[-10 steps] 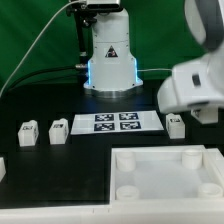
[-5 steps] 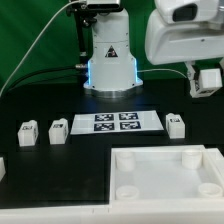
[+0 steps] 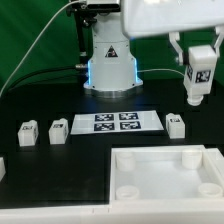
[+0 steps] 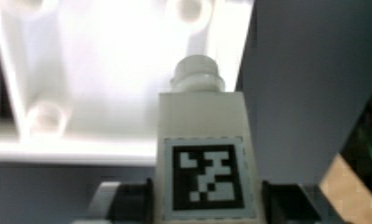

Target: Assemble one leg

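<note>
One small white plastic block-shaped leg (image 3: 199,78) hung upright, tip down, clenched in the two-finger gripper (image 3: 199,58), high beyond the far edge of the large white square panel (image 3: 160,190).

A matte black tabletop (image 3: 40,165) fills most of the exterior view, and its surface is dull with only faint sheen. Beyond the table's far edge hangs a plain green backdrop (image 3: 30,30), brightest above the far left corner. The thin flat white marker board (image 3: 115,122) lies flat near the middle of the surface, its long side parallel to the far edge. The light is even and shadows are soft.
</note>
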`<state>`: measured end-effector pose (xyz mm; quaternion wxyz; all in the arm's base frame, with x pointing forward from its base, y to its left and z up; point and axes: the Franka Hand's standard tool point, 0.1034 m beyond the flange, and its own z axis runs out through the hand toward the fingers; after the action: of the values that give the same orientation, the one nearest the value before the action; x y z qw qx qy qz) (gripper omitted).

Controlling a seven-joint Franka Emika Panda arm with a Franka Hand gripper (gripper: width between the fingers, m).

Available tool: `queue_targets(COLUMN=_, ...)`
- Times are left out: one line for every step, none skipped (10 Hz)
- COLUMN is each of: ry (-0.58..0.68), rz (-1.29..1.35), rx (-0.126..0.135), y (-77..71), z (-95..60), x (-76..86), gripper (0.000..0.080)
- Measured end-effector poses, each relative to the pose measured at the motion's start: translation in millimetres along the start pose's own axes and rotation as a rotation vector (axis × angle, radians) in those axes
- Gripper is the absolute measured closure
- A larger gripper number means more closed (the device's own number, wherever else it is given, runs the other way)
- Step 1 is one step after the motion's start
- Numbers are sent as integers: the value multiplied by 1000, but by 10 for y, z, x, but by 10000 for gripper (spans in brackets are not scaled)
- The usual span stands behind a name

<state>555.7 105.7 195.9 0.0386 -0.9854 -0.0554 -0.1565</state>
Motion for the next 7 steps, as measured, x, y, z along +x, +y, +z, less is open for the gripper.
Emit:
queue_targets(ry=87, rz=-3, rx=-6, y=123, z=-73, x=220, gripper=508)
queue_targets(ry=208, rz=5, rx=-7, y=184, z=-116, x=431, gripper=508)
queue_targets(ry=277, rz=9, rx=-6, y=200, z=-99, x=524, gripper=508)
queue_targets(ry=252, rz=8, rx=-5, y=190, z=-66, x=476, gripper=508)
queue_targets(ry=251, rz=7, rx=-6, y=188, z=-73, x=479, gripper=508)
queue_targets(ry=250, rz=7, rx=-5, y=188, z=-65, x=474, gripper=508)
queue_targets(ry=249, rz=6, rx=-5, y=186, z=-61, x=471, gripper=508)
